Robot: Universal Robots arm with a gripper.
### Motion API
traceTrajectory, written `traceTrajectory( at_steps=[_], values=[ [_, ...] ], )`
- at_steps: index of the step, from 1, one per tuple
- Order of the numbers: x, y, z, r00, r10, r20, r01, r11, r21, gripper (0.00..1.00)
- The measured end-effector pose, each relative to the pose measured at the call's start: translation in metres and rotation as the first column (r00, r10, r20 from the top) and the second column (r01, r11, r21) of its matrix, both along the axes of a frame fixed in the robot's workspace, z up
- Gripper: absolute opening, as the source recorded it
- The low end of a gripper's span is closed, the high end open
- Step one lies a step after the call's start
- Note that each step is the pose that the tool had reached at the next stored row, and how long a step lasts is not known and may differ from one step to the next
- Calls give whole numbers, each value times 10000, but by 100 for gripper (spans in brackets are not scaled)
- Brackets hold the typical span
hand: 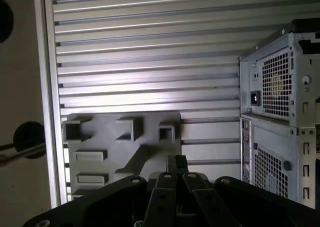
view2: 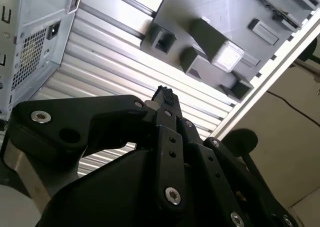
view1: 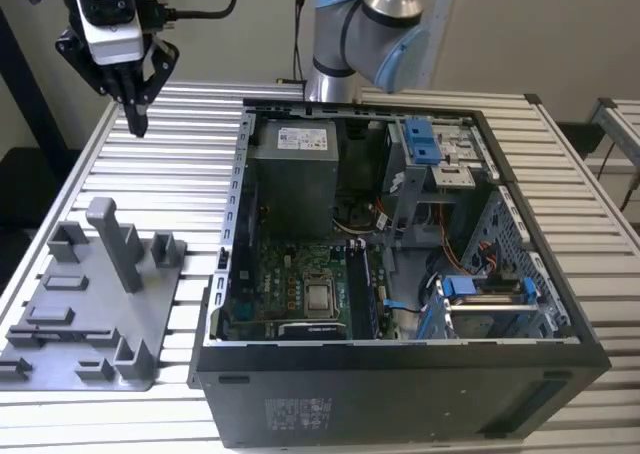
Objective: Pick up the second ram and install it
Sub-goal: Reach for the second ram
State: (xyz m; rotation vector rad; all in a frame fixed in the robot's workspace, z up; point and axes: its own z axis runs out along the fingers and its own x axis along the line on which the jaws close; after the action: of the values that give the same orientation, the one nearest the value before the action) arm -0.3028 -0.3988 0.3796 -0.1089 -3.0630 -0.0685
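My gripper (view1: 137,122) hangs high over the slatted table at the exterior view's far left, above and behind the grey fixture tray (view1: 90,304). Its black fingers meet at the tips and I see nothing between them; both wrist views show the tips (view2: 164,93) (hand: 176,162) closed together. The second ram lies in holders on the fixture tray. The open computer case (view1: 400,274) lies to the exterior view's right of the gripper, with the green motherboard (view1: 300,284) and its long black slots (view1: 362,294) exposed.
The fixture tray (hand: 110,137) carries an upright grey post (view1: 112,239) and several empty holders. A grey power-supply box (view1: 292,174) sits at the case's back. The arm's base (view1: 365,34) stands behind the case. The case's perforated rear panel (hand: 280,102) is near the gripper.
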Motion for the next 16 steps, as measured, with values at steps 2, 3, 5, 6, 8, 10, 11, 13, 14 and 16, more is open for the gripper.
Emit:
traceTrajectory(
  at_steps=[2, 3, 5, 6, 8, 10, 11, 13, 14, 16],
  values=[
    [-55, 0, -7, 10000, 1, -56, -1, 10000, 0, 11],
    [-81, 0, -10, 10000, 1, -85, -1, 10000, 1, 11],
    [-136, 0, -16, 9999, 1, -142, -1, 10000, 0, 11],
    [-164, 0, -19, 9999, 1, -171, -1, 10000, 0, 11],
    [-222, 0, -26, 9997, 1, -227, -1, 10000, 0, 11],
    [-278, 0, -32, 9996, 2, -282, -2, 10000, 0, 11],
    [-308, 0, -35, 9995, 2, -315, -2, 10000, 0, 11],
    [-364, 0, -41, 9993, 3, -372, -3, 10000, 0, 11],
    [-393, 0, -44, 9992, 3, -402, -3, 10000, 1, 11],
    [-450, 0, -50, 9989, 3, -459, -3, 10000, 0, 11]
  ],
)
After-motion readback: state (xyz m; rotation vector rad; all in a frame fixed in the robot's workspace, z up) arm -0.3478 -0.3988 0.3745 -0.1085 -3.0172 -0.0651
